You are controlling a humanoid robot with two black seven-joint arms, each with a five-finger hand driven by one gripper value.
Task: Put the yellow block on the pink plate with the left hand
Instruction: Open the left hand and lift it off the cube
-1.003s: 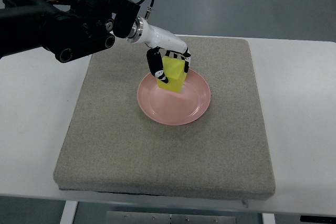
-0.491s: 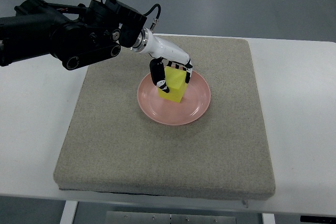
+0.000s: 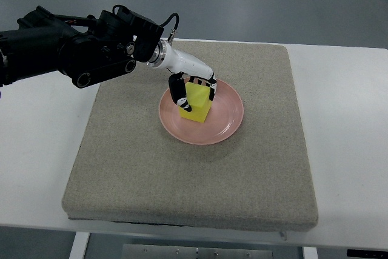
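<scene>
Left hand (image 3: 194,87) has its fingers closed around the block (image 3: 197,101), which sits on the plate (image 3: 227,122) left of centre; risk: a fingertip dragging on release could tip the block toward the rim.

From my remote station I count one yellow block (image 3: 196,105), one pink plate (image 3: 221,127), one grey mat (image 3: 182,180) and one white bench (image 3: 345,150) in the top view. One robot arm (image 3: 66,50) shows, entering from the picture's left edge, and it ends in one hand (image 3: 193,88); I count no second arm or hand in view. On that hand I can make out two dark fingers (image 3: 177,92) clearly, and the rest are too small for me to count. One black cable (image 3: 171,21) loops at the wrist.
</scene>
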